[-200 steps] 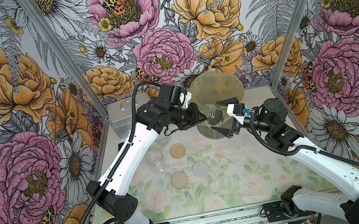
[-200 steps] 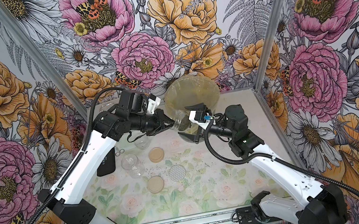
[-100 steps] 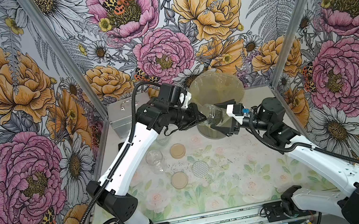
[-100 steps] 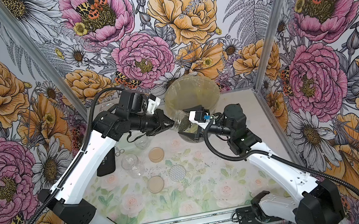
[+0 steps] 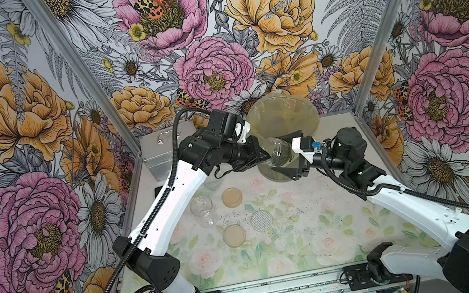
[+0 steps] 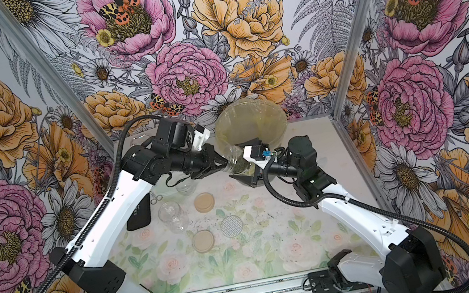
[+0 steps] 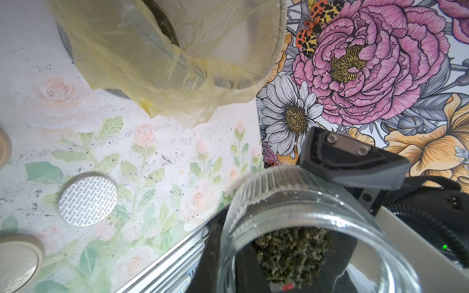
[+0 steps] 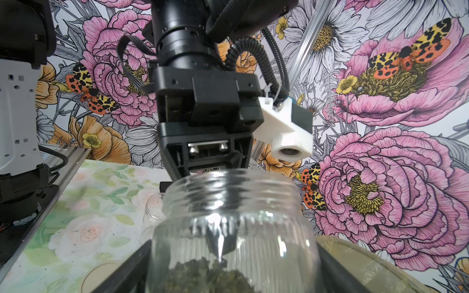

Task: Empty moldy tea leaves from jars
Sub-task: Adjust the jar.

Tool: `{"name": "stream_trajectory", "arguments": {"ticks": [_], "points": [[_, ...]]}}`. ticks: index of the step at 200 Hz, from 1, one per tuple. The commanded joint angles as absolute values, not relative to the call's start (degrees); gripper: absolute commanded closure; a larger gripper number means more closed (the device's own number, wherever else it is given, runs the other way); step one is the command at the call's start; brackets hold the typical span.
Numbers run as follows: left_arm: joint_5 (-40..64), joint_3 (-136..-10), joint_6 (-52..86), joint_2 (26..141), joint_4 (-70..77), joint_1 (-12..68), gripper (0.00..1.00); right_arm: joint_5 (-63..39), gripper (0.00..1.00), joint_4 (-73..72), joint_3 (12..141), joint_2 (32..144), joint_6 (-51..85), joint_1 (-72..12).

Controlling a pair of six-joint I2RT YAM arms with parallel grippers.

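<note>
A lidless glass jar [image 5: 278, 152] hangs on its side between two robot arms. The left gripper [image 5: 263, 155] is pinched tight on the threaded rim with one fingertip inside the mouth, and the right gripper [image 5: 283, 155] clasps the ribbed sides at the base end, jaws wide. Dark tea leaves [image 8: 203, 275] lie heaped inside the jar between both grippers, just in front of the bin [image 5: 300, 100] lined with a yellow bag [image 7: 165, 76].

Oversized pink and orange peonies, daisies and spotted moths cover the three papered walls [image 5: 211, 60] of a booth framed by aluminium posts [image 5: 89, 81]. A pastel rose-print sheet lines the evenly lit desk [image 5: 308, 238], edged in front by a metal rail [image 5: 284, 287].
</note>
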State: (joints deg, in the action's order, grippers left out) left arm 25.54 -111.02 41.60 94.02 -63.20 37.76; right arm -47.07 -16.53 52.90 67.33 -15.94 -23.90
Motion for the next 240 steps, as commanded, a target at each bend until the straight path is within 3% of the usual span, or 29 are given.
{"name": "stream_trajectory", "arguments": {"ticks": [1, 17, 41, 57, 70, 85, 99, 143, 177, 204, 240], "points": [[27.3, -113.0, 40.7, 93.8, -60.2, 37.9, 1.0, -49.1, 0.3, -17.3, 55.3, 67.9, -15.3, -24.3], [27.0, -112.7, 40.8, 93.7, -60.2, 37.7, 1.0, -49.0, 0.42, -17.3, 55.3, 68.0, -14.9, -24.3], [25.6, -112.5, 40.6, 93.2, -60.2, 37.6, 1.0, -48.9, 0.45, -18.1, 55.2, 68.0, -13.6, -24.3], [23.5, -112.8, 40.0, 92.7, -60.2, 37.4, 0.63, -47.8, 0.48, -20.4, 55.1, 67.9, -11.1, -24.2], [21.6, -113.2, 39.2, 91.9, -60.2, 37.1, 0.42, -47.1, 0.51, -21.8, 55.2, 68.0, -9.3, -24.0], [19.3, -114.2, 38.6, 91.1, -60.2, 36.6, 0.27, -46.4, 0.53, -22.5, 55.3, 68.0, -8.3, -23.7], [16.0, -116.4, 37.2, 90.2, -60.2, 36.5, 0.19, -45.9, 0.54, -22.2, 56.0, 68.2, -7.1, -23.0], [2.5, -120.4, 29.7, 85.3, -60.1, 35.9, 0.11, -42.1, 0.59, -16.5, 61.0, 69.8, -0.4, -18.4], [-5.3, -117.3, 23.7, 80.7, -60.0, 35.2, 0.07, -34.9, 0.59, 2.9, 72.8, 73.5, 0.2, -16.7], [-8.0, -114.2, 20.7, 77.6, -58.9, 35.2, 0.05, -31.5, 0.6, 11.5, 79.7, 76.9, 3.2, -15.7], [-9.1, -107.6, 18.6, 73.2, -55.8, 35.6, 0.01, -26.9, 0.69, 26.0, 91.4, 83.6, 7.8, -15.2]]}}
